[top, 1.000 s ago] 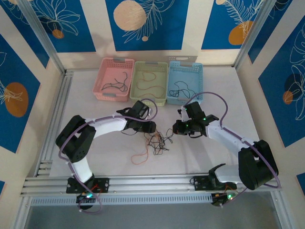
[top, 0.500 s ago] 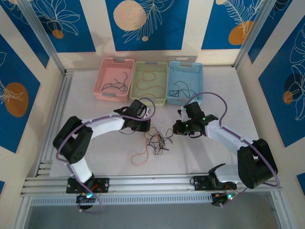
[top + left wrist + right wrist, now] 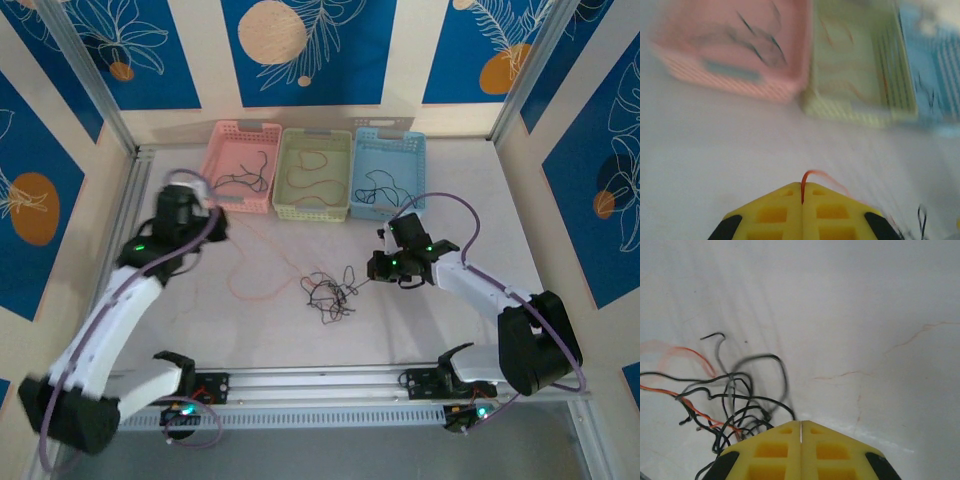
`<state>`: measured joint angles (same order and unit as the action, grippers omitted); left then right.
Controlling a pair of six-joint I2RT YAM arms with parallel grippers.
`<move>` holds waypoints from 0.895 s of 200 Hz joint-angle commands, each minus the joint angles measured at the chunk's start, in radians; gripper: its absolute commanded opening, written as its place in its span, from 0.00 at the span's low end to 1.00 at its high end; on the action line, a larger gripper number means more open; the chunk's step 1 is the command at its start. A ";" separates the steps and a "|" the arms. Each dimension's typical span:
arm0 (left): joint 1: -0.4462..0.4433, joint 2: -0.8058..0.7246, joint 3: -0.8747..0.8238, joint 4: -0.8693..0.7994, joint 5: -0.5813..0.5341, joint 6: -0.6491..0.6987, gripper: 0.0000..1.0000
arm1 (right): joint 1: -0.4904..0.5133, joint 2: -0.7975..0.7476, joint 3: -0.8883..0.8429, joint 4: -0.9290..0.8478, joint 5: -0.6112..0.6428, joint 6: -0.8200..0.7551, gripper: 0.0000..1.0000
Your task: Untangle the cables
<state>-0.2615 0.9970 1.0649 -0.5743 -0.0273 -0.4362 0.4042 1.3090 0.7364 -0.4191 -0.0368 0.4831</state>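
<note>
bright even light, left wrist blurred

My desk reads plain white. The cables are a mostly black tangle, with one orange-red strand among them. The lattice-walled baskets are a pink basket, a pale green basket and a light blue basket. The left gripper and right gripper are yellow. The wall panels are blue with white leaf outlines and orange discs.

left basket, middle basket, right basket in a row at far side of counter, loose cables in each, cable tangle mid-counter before middle basket, right hand just right of tangle, left hand well left, before left basket, single cable between its fingers
</note>
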 commanded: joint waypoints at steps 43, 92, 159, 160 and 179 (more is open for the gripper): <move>0.198 -0.089 0.602 -0.403 -0.291 0.297 0.00 | -0.099 -0.009 -0.059 -0.006 0.018 0.019 0.00; 0.197 0.011 0.813 -0.430 -0.090 0.285 0.00 | -0.126 -0.003 -0.069 0.010 -0.018 0.021 0.00; 0.198 0.239 0.977 -0.206 0.312 0.130 0.00 | -0.124 -0.001 -0.069 0.013 -0.023 0.017 0.00; 0.197 0.242 0.979 -0.200 0.316 0.128 0.00 | -0.124 -0.001 -0.069 0.013 -0.023 0.018 0.00; 0.196 0.315 1.016 -0.105 0.355 0.064 0.00 | -0.124 -0.002 -0.068 0.012 -0.023 0.017 0.00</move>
<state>-0.0719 1.2621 2.0178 -0.8379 0.2115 -0.2729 0.2829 1.3094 0.6838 -0.4099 -0.0536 0.4984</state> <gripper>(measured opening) 0.065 0.060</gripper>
